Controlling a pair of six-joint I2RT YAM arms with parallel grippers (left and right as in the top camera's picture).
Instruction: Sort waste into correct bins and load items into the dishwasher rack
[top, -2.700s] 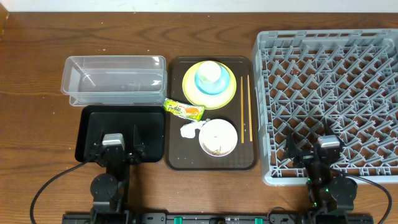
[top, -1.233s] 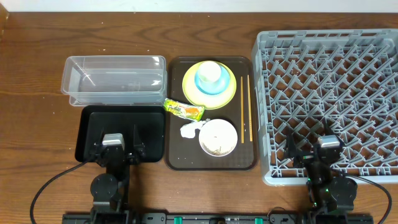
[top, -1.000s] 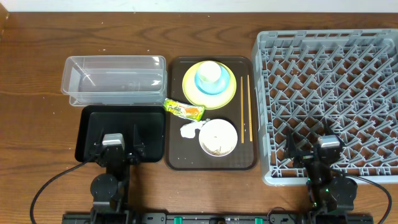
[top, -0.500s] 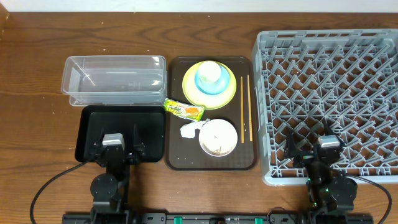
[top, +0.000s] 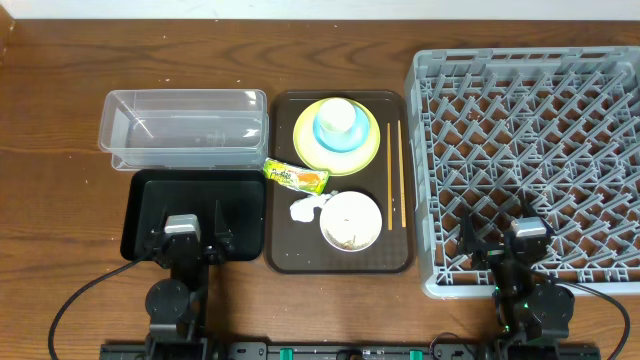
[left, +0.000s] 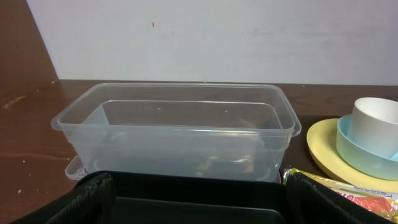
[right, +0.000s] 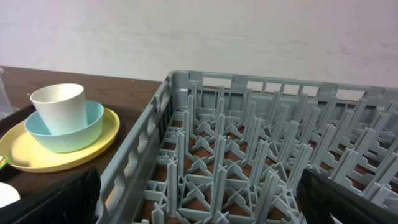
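On the brown serving tray, a white cup (top: 337, 116) sits in a light blue bowl (top: 337, 137) on the yellow-green plate (top: 368, 150). The snack wrapper (top: 296, 176), white tissue (top: 307, 208) and a white bowl (top: 351, 221) holding rice scraps lie in front of them. Two chopsticks (top: 396, 175) lie at the tray's right side. The clear tub (top: 185, 128) and black tray (top: 195, 200) are on the left, and the grey rack (top: 535, 120) is on the right. My left gripper (top: 185, 238) is open over the black tray's near edge. My right gripper (top: 513, 245) is open over the rack's near edge.
The brown serving tray (top: 340, 262) stands between the bins and the rack. In the left wrist view the tub (left: 177, 134) is straight ahead and the wrapper (left: 336, 190) is at right. In the right wrist view the rack pegs (right: 261, 155) fill the front and the cup (right: 59, 106) is at left.
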